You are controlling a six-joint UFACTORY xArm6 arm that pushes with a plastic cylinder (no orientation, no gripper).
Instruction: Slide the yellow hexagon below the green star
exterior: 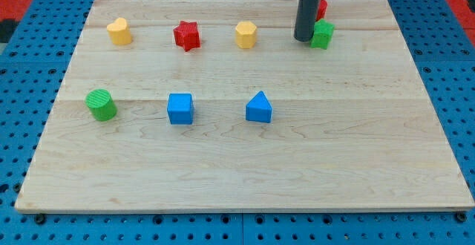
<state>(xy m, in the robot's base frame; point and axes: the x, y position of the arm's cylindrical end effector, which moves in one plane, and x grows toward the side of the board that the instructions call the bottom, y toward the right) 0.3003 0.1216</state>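
Across the top row of the wooden worktop (245,171), from the view's left, a yellow heart (119,31) is sitting first, then a red star (187,35), then the yellow hexagon (246,34), the block the task names. It is standing well apart from its neighbours, with bare wood all around it. Further right, the dark rod is coming down from the view's top, and its tip (303,38) is resting just beside the left edge of the green star (322,34), possibly touching it; a red block (320,8), shape hidden, is peeking out behind the rod. The lower row is holding a green cylinder (101,105), a blue cube (179,108) and a blue triangle (259,108).

There is no pincer on this arm, so no spread or pinched state applies; the rod can only push.

The hexagon is looking like a small, rigid, light plastic piece that should be sliding easily on smooth wood and may be spinning or slipping off the tip if struck off-centre. No taking hold is possible: the likely contact is its upper-left face, pushed centrally, driving it right and down toward the open spot below the green star. The tip is standing on the wrong side, to the hexagon's right.
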